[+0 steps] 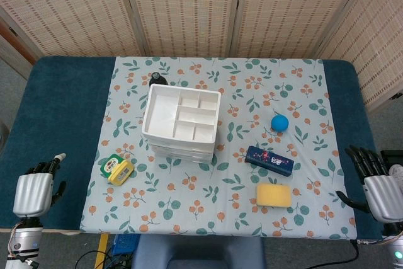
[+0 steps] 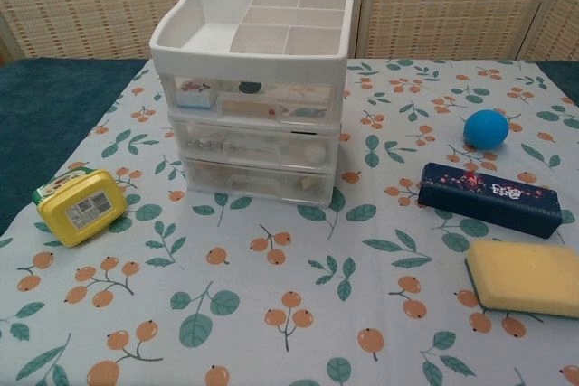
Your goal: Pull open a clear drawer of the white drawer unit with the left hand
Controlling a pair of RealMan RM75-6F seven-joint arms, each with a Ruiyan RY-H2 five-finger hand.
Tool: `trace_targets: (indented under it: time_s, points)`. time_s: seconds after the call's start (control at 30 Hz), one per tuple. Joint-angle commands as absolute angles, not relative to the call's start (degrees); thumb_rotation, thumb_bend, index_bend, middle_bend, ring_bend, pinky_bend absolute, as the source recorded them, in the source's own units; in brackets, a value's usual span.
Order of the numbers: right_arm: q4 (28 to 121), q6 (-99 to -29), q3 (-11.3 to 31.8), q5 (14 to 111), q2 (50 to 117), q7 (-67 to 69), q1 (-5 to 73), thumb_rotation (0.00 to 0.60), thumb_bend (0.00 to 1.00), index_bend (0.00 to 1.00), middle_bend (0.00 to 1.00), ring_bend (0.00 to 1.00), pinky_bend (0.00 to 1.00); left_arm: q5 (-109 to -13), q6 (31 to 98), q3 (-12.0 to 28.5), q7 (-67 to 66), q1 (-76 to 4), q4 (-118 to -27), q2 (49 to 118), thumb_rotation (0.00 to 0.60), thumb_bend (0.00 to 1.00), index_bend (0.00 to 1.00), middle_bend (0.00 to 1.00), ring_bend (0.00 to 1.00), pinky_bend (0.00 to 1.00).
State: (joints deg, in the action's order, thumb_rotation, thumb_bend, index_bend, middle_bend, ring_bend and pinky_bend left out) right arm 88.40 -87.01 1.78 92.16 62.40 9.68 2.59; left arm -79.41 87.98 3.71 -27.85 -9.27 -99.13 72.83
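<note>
The white drawer unit (image 1: 179, 124) (image 2: 253, 88) stands mid-table on the floral cloth, with a divided tray on top and three clear drawers (image 2: 244, 146) stacked in its front, all pushed in. My left hand (image 1: 36, 190) hovers at the table's near left edge, far from the unit, fingers apart and holding nothing. At the near right edge my right hand (image 1: 378, 184) is likewise open and empty. Neither hand shows in the chest view.
A yellow-and-green box (image 1: 117, 168) (image 2: 80, 206) lies left of the unit. To its right are a blue ball (image 1: 279, 123) (image 2: 486, 128), a dark blue case (image 1: 269, 160) (image 2: 489, 199) and a yellow sponge (image 1: 273, 195) (image 2: 528, 277). A dark object (image 1: 157, 79) sits behind the unit.
</note>
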Motion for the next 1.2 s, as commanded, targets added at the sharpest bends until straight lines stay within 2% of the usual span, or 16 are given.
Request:
trace_targets:
  time_s: [0.03, 0.23, 0.63, 0.73, 0.9, 1.07, 1.2]
  points:
    - [88.3, -87.3, 1.9, 92.2, 62.8, 9.9, 2.6, 0.600, 0.20, 0.02, 0.04, 0.00, 0.01, -79.1, 87.4, 3.7, -28.0, -9.3, -99.4, 72.8, 0.600, 0.33, 0.22, 0.40, 0.35, 0.49]
    - [88.0, -86.8, 1.7, 92.4, 63.2, 9.8, 3.1, 0.600, 0.20, 0.02, 0.04, 0.00, 0.01, -79.3, 86.9, 3.9, -27.1, -9.4, -100.2, 72.8, 0.600, 0.33, 0.22, 0.40, 0.35, 0.49]
    - [88.4, -89.3, 2.8, 90.9, 62.3, 9.6, 2.2, 0.600, 0.20, 0.02, 0.04, 0.00, 0.01, -80.9, 82.1, 4.7, -16.0, -11.5, -104.0, 71.8, 0.600, 0.33, 0.25, 0.41, 0.38, 0.50]
    - [88.6, -89.4, 3.0, 90.7, 62.4, 9.5, 2.2, 0.600, 0.20, 0.02, 0.04, 0.00, 0.01, -81.2, 79.5, 5.0, -10.5, -12.8, -105.4, 72.6, 0.600, 0.33, 0.27, 0.46, 0.43, 0.58]
    - [89.2, -90.1, 3.3, 91.0, 61.9, 9.5, 2.3, 0.600, 0.20, 0.02, 0.04, 0.00, 0.01, -79.5, 71.4, 5.8, 2.1, -16.3, -108.4, 72.3, 0.600, 0.33, 0.31, 0.60, 0.60, 0.77]
    - [90.0, -91.0, 3.3, 90.9, 61.6, 8.7, 1.7, 0.600, 0.20, 0.02, 0.04, 0.00, 0.01, -78.4, 63.0, 6.6, 15.8, -20.0, -109.6, 73.0, 0.600, 0.33, 0.31, 0.71, 0.75, 0.96]
    - [90.4, -91.2, 3.1, 90.6, 61.8, 8.4, 1.4, 0.600, 0.20, 0.02, 0.04, 0.00, 0.01, -79.1, 58.3, 6.9, 23.7, -22.7, -108.5, 75.5, 0.600, 0.33, 0.28, 0.80, 0.87, 1.00]
